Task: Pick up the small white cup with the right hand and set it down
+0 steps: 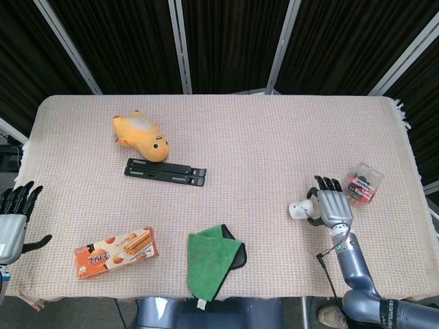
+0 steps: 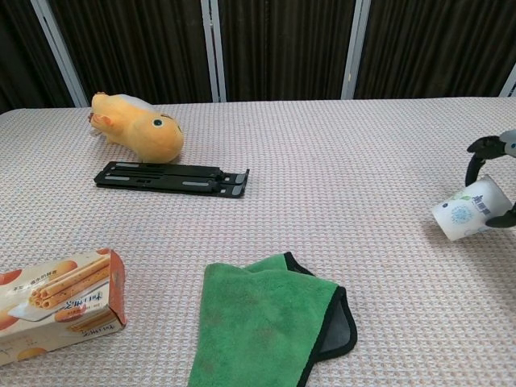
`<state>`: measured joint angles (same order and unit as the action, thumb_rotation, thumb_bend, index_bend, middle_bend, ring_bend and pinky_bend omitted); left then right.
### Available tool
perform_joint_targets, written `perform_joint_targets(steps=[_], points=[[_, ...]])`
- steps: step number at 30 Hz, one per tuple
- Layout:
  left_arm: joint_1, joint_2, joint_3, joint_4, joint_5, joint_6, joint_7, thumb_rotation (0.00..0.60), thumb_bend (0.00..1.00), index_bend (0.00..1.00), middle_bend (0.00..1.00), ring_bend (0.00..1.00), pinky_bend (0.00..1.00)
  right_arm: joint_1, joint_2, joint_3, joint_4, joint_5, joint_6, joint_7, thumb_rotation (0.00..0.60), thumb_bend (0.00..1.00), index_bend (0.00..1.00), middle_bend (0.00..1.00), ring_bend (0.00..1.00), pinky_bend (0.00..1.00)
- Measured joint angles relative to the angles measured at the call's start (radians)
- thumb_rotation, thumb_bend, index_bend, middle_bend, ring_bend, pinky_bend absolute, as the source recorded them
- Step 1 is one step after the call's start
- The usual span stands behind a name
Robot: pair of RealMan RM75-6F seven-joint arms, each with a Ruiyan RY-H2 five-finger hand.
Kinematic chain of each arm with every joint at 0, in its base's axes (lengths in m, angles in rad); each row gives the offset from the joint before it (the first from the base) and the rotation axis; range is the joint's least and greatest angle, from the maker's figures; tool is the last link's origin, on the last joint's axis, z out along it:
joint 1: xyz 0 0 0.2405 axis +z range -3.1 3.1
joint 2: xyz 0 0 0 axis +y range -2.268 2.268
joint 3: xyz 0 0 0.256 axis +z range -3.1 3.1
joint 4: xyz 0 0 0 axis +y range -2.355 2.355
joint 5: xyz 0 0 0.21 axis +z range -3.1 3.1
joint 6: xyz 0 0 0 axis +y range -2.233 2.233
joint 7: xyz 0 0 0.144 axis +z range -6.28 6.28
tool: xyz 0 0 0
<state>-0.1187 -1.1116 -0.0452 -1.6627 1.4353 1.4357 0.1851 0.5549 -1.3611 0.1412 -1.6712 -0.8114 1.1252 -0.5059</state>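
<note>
The small white cup [image 1: 299, 209] is tipped over, its base pointing left and its mouth toward my right hand [image 1: 334, 206]. That hand's fingers wrap around the cup's upper part and grip it near the table's right side. In the chest view the cup [image 2: 468, 211] shows tilted at the right edge, with dark fingers [image 2: 485, 147] curling above and below it; most of the hand is cut off there. Whether the cup touches the cloth is unclear. My left hand [image 1: 12, 218] hangs off the table's left edge, fingers spread and holding nothing.
A clear packet with red contents [image 1: 361, 184] lies just right of my right hand. A green cloth [image 1: 216, 259] sits at the front middle and a snack box [image 1: 116, 251] at the front left. A yellow plush toy [image 1: 140, 136] and a black folding stand [image 1: 165, 171] lie further back left.
</note>
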Motion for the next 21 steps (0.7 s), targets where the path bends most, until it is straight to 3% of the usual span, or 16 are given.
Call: perform_joint_targets(steps=[6,12,21], points=[[0.000,0.001,0.000,0.000,0.000,0.000,-0.001,0.600,0.00,0.00,0.00,0.00,0.00,-0.006,-0.003,-0.022,-0.014,-0.039,0.034,-0.041,0.600,0.20,0.20,0.02,0.00,0.00],[-0.001,0.002,0.001,0.001,0.002,-0.002,-0.005,0.600,0.00,0.00,0.00,0.00,0.00,-0.001,-0.038,-0.036,-0.022,-0.075,0.066,-0.092,0.600,0.19,0.20,0.01,0.00,0.00],[-0.002,0.005,0.003,0.005,0.006,-0.005,-0.018,0.600,0.00,0.00,0.00,0.00,0.00,0.010,-0.126,-0.061,0.069,-0.132,0.111,-0.183,0.600,0.19,0.25,0.05,0.00,0.00]])
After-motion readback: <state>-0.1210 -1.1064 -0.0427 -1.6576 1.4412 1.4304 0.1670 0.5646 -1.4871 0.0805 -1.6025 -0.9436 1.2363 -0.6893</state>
